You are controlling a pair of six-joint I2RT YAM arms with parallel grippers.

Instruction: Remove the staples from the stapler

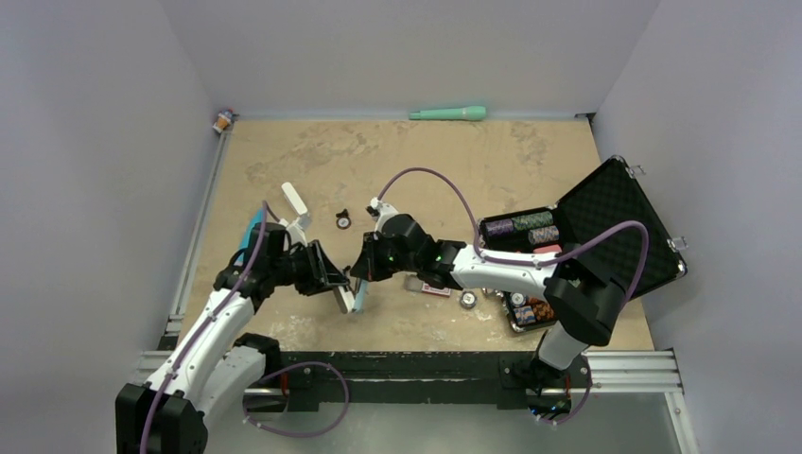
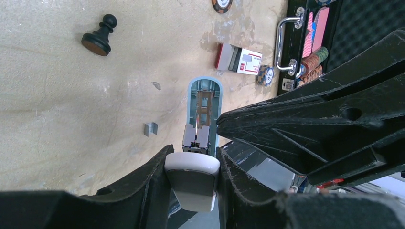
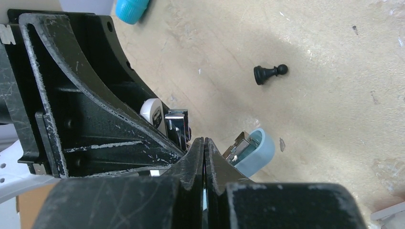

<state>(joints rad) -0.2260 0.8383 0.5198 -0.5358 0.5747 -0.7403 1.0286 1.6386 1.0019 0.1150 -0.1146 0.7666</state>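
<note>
At the near edge of the bench (image 1: 473, 180), my left fingers (image 2: 143, 191) stand at a middling width, clamped on the white rear end of the stapler (image 2: 203, 109). Its blue body points away from my wrist, metal channel exposed and facing up toward the wrist camera.

My right fingers (image 3: 193, 162) are pressed tight together with nothing visible between them. Their tips sit at the stapler's side, just beside the metal channel. Actual contact cannot be confirmed.

Item under inspection: the staples (image 2: 151, 129), a short silvery-grey strip, lie flat on the bench just beside the blue body. They are clear of it and free of both sets of fingers.

Beyond the stapler's nose:
- A small clear box (image 2: 241, 59) with a red-and-white label rests on the bench.
- One poker chip (image 2: 265, 75) lies just beside the box.
- A black chess pawn (image 2: 98, 38) lies on its side well apart on the opposite side.
- An open black case (image 1: 615, 218) holding stacked chips occupies my right side.

Farthest out, a green tool (image 1: 449, 113) lies along the back wall.
</note>
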